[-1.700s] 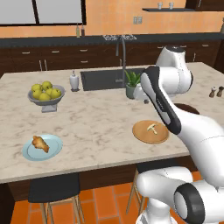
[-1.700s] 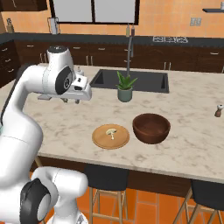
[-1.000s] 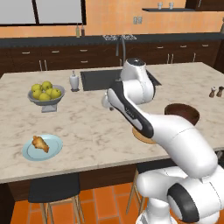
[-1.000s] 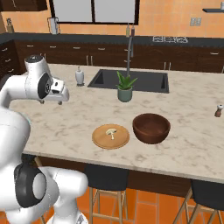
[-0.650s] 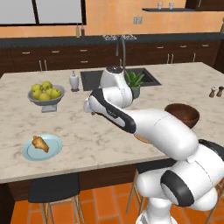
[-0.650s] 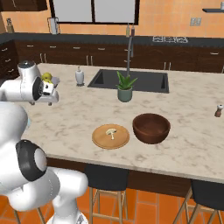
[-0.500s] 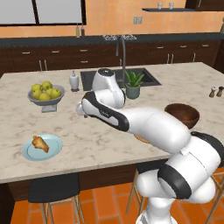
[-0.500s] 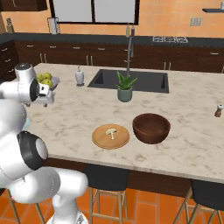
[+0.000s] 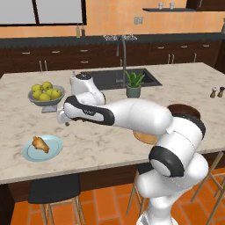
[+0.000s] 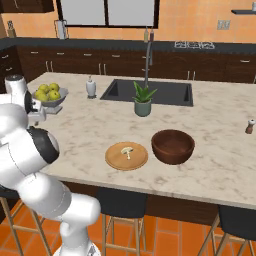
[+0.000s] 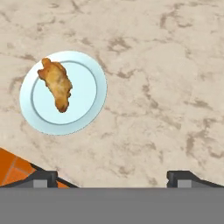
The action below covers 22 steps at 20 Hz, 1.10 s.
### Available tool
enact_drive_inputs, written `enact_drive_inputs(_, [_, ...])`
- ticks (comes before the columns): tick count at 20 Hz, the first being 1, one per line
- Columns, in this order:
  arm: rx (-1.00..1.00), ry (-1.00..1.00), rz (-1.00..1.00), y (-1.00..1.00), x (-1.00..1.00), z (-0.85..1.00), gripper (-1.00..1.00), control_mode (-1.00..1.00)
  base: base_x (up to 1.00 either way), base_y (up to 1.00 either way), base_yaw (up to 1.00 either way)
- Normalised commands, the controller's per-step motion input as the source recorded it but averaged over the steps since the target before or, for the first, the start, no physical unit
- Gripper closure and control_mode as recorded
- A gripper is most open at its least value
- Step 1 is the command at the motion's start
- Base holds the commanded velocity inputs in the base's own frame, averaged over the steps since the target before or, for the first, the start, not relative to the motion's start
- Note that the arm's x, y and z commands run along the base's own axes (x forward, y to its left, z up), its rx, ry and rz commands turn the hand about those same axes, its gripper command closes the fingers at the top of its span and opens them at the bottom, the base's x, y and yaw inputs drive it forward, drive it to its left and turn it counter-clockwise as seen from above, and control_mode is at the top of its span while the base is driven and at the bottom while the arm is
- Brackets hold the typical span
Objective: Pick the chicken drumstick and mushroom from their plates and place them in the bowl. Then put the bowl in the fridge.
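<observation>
The golden-brown chicken drumstick (image 11: 57, 85) lies on the light blue plate (image 11: 90, 89), up and left of my fingertips in the hand view. My gripper (image 11: 111, 178) is open, with bare marble between its fingers. It hovers above the counter, right of and beyond the blue plate (image 9: 30, 154) and drumstick (image 9: 40, 143). The pale mushroom (image 10: 127, 150) rests on the tan plate (image 10: 116, 160). The dark brown bowl (image 10: 173, 146) stands just right of that plate. My arm partly hides the bowl (image 9: 184, 110) in the left base view. The fridge is out of view.
A grey footed bowl of yellow-green fruit (image 9: 45, 97) stands behind my gripper. Farther back are a sink (image 9: 118, 78), a potted plant (image 9: 133, 85) and a soap dispenser (image 10: 91, 87). Two shakers (image 9: 217, 92) sit far right. The counter's front edge is on the near side of the blue plate.
My arm has swung left across the counter, from beside the tan plate to above the marble near the blue plate. The jaws have stayed open.
</observation>
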Motion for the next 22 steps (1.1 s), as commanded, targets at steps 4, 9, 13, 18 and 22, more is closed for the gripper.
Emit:
enact_drive_inputs(4, [-0.01,0.00,0.15,0.50,-0.08,-0.53,-1.00,-1.00,0.00,0.00,0.00])
enact_drive_inputs(9, [-0.01,0.02,0.07,0.70,0.01,-0.36,-1.00,-1.00,0.00,0.00,0.00])
enact_drive_inputs(13, [0.00,0.00,0.00,0.43,0.03,-0.23,-1.00,-1.00,0.00,0.00,0.00])
enact_drive_inputs(18, [-0.01,0.01,0.00,0.44,0.32,-0.20,-1.00,-1.00,0.00,0.00,0.00])
enact_drive_inputs(22, [0.00,0.05,0.00,0.48,0.10,-0.21,-1.00,-1.00,0.00,0.00,0.00])
